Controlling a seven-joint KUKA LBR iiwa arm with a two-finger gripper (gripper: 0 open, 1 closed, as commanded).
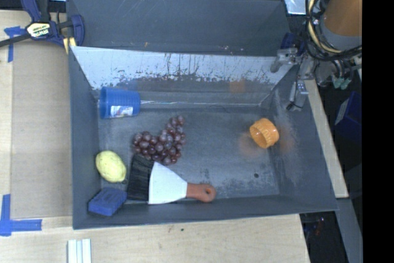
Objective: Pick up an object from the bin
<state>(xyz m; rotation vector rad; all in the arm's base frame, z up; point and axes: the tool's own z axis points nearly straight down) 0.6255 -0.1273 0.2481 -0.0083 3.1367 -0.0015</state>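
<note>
The end effector [297,92] is being held over the far right corner of the grey metal bin [184,21]; whether it is apart or together cannot be told. The small orange round plastic cup [264,132] is lying nearest it, on the bin floor, well apart from the bunch of dark purple grapes [161,141] further left.

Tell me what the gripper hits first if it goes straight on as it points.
Probably the bare bin wall near the far right corner, just below the gripper. The orange round tub lies aside of that line. Depth is unclear.
</note>
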